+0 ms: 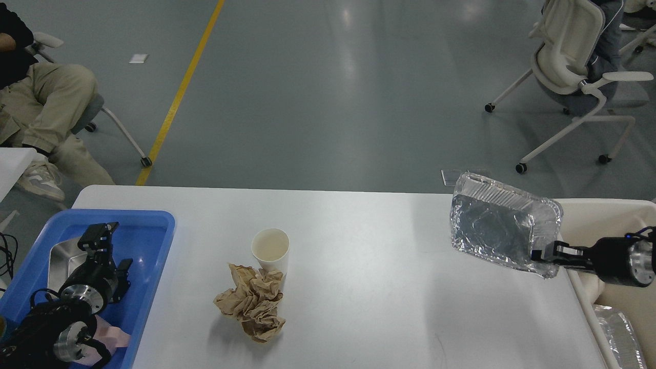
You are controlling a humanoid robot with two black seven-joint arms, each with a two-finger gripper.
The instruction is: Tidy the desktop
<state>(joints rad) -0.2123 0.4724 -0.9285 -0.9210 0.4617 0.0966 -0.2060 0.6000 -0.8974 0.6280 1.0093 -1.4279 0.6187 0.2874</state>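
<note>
The white desktop (359, 246) fills the lower view. A white paper cup (270, 249) stands upright near its middle, with crumpled brown paper (252, 301) touching its front. My right gripper (544, 254) is shut on the near rim of a foil tray (499, 223), holding it tilted on edge above the desktop's right end. My left gripper (98, 237) hangs over the blue tray (148, 277) at the left; its fingers look open and hold nothing.
The blue tray holds a steel dish (64, 256) and a pink item (115, 333). A cream bin (615, 307) stands off the right edge with another foil tray (622, 333) inside. A seated person (41, 102) and a white chair (574, 77) are beyond the table.
</note>
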